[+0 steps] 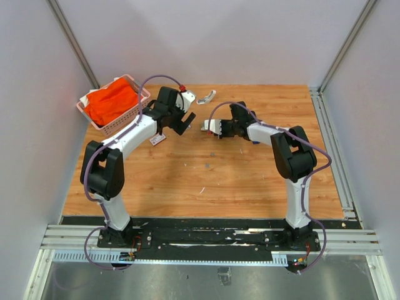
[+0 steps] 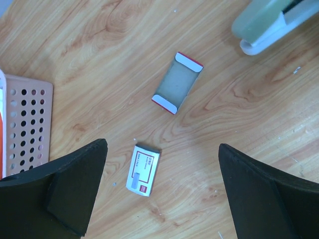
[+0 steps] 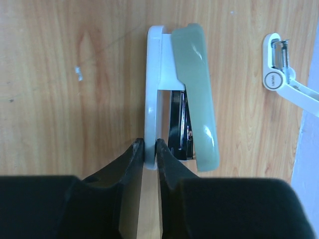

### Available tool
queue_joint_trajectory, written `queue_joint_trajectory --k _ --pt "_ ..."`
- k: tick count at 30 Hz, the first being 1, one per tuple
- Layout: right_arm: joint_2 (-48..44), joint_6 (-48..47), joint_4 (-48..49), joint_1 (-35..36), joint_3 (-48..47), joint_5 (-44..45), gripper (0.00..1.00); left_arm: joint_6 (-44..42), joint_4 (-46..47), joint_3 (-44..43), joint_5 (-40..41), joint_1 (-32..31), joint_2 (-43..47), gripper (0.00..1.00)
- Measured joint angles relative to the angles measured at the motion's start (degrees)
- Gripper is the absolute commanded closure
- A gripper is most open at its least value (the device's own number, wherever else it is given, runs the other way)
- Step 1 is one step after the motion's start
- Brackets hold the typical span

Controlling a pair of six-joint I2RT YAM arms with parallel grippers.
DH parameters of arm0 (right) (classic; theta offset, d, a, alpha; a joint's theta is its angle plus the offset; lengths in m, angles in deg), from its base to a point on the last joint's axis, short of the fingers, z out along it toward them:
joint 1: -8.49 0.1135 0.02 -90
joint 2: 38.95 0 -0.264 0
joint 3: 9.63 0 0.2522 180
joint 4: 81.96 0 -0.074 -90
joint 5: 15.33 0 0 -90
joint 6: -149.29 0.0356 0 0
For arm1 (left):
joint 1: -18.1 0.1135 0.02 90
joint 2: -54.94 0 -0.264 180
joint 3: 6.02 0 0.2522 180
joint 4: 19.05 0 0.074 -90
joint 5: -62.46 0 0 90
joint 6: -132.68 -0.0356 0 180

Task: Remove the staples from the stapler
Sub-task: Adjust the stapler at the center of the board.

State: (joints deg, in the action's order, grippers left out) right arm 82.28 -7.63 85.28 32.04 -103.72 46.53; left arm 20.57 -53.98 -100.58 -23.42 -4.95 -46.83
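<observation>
The right arm stretches low, the right end effector (image 3: 150, 148) clamped on the white base of the stapler (image 3: 192, 74). The left end effector (image 2: 162, 149) hangs wide open and empty above a red-labelled box (image 2: 142, 176), its print unreadable. A short strip of staples (image 3: 79, 73) lies near the stapler.

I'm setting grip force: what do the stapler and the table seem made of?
The stapler: likely moulded plastic, glossy pale green top on white base, showing soft highlights; its inner channel looks like dark metal. The table: wood or wood-look laminate, satin, visible grain.
</observation>
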Motion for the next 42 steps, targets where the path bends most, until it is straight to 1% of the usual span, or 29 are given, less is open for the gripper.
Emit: queue_joint_trajectory --k 4,6,8,12,15,21,25,26,28,33,37,42 --pt "-1.05 -0.87 2.12 0.46 3.13 0.76 0.75 0.04 0.11 -0.22 0.37 0.0 -0.83 0.02" --pt "-1.11 -0.94 2.1 0.48 3.23 0.85 0.72 0.04 0.11 -0.22 0.59 0.0 -0.83 0.02" --pt "-1.14 -0.87 2.05 0.52 3.3 0.85 0.66 0.04 0.24 -0.31 0.83 0.0 -0.83 0.02" --pt "-1.77 -0.09 1.33 0.57 3.39 0.9 0.6 0.04 0.55 -0.39 0.92 0.0 -0.83 0.02" --pt "-2.67 1.03 -1.11 0.63 3.39 0.66 0.59 0.04 0.52 -1.07 0.42 0.0 -1.11 0.02" --pt "-2.95 3.87 -5.57 0.66 2.08 -1.18 0.6 0.11 0.5 -5.88 -2.19 0.0 -3.63 0.02" --pt "-2.95 6.51 -8.59 0.63 0.96 -2.93 0.65 0.44 -0.13 -11.89 -5.81 -0.04 -7.15 0.02" --pt "-2.95 6.71 -9.11 0.63 0.76 -3.34 0.68 0.61 -0.9 -14.38 -6.88 -0.17 -8.68 0.02" --pt "-2.95 6.8 -9.73 0.66 0.68 -3.63 0.77 1.01 -1.79 -19.47 -9.11 -0.35 -12.11 0.02" --pt "-2.95 7.04 -10.01 0.66 0.7 -3.23 0.85 2.6 -4.37 -28.13 -15.69 -0.94 -19.54 0.02" --pt "-3.63 5.53 -7.15 0.72 2.95 -1.84 0.94 4.04 -6.6 -31.52 -20.41 -1.2 -24.37 0.02" --pt "-5.86 2.4 0.74 1.6 9.11 1.42 0.98 4.74 -9.35 -31.32 -27.52 -1.2 -26.73 0.01"
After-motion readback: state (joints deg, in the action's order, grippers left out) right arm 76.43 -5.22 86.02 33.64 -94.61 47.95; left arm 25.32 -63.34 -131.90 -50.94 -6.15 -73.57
